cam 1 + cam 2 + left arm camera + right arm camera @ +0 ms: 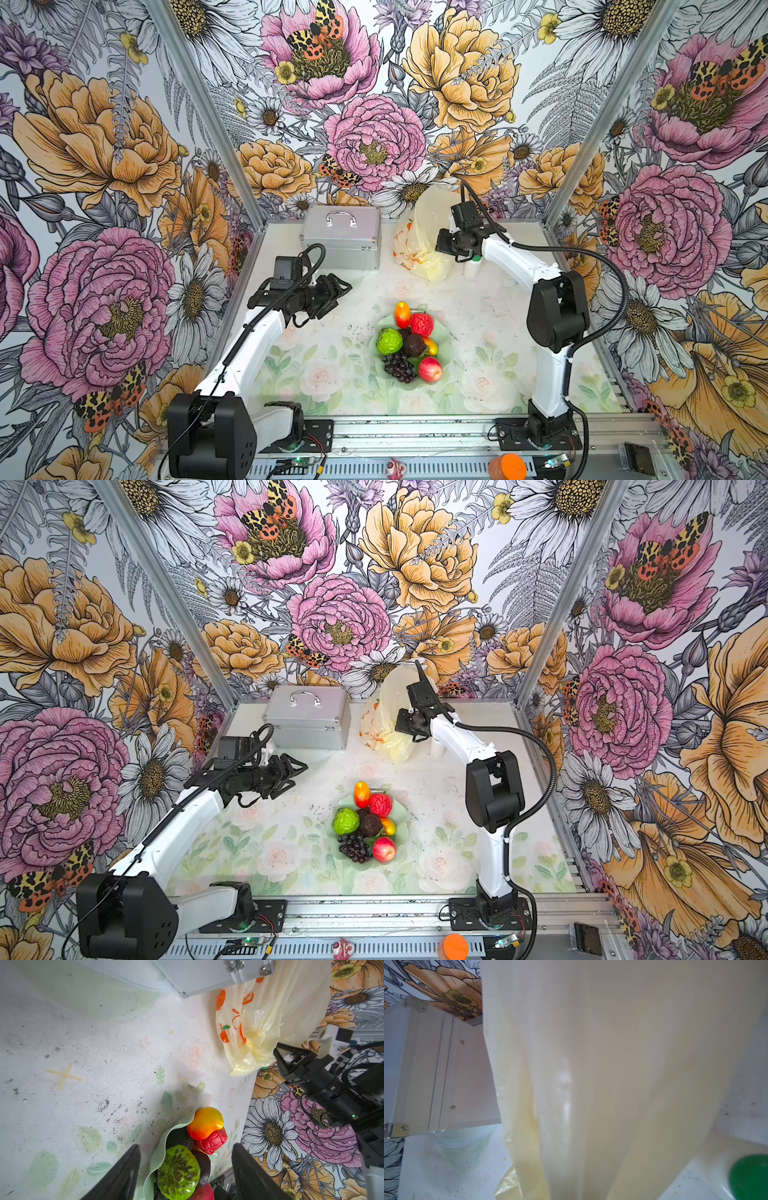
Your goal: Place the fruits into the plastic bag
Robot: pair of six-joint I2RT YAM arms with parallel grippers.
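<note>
Bag (417, 232), back edge of the bench (478, 316) beside the case (340, 237), pinched by the right end effector (439, 246); fruits (413, 345) all in the mid-bench bowl (384, 322); left end effector (338, 297) spread; we advise raising the film to open the mouth first.

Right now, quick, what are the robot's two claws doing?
Left gripper: open, holding nothing.
Right gripper: shut on the plastic bag.
</note>
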